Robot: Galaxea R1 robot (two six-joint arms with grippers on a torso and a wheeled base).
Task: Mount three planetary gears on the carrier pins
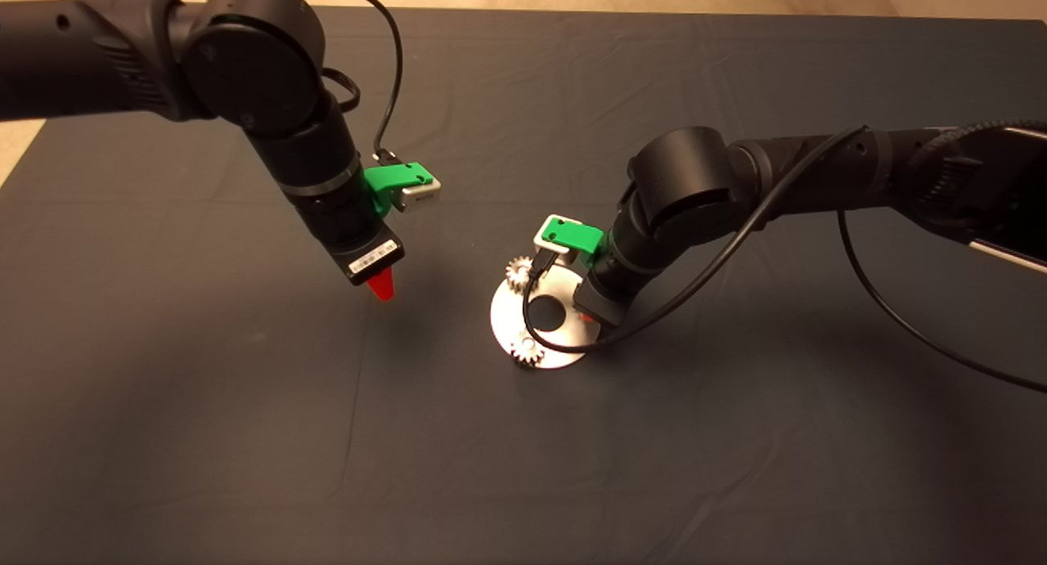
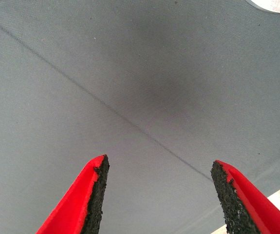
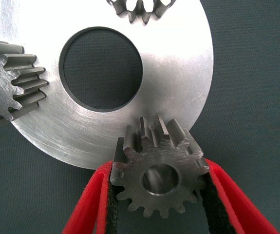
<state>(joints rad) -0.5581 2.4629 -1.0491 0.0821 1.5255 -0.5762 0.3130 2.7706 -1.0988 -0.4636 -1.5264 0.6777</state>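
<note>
Right gripper (image 3: 157, 195) sits at the disc (image 3: 178, 87) rim, red fingers (image 3: 88, 204) pinched on one planetary gear (image 3: 157, 168) over the disc's edge. That's three gears counted: this one, plus two (image 1: 518, 272) (image 1: 528, 352) seated on the disc near its far and near edges in the head view. Carrier pins are mostly hidden under them. Left gripper (image 2: 157, 195) hangs part open and empty over bare mat (image 1: 204, 434), well apart from the disc, with plenty of free surface around.
</note>
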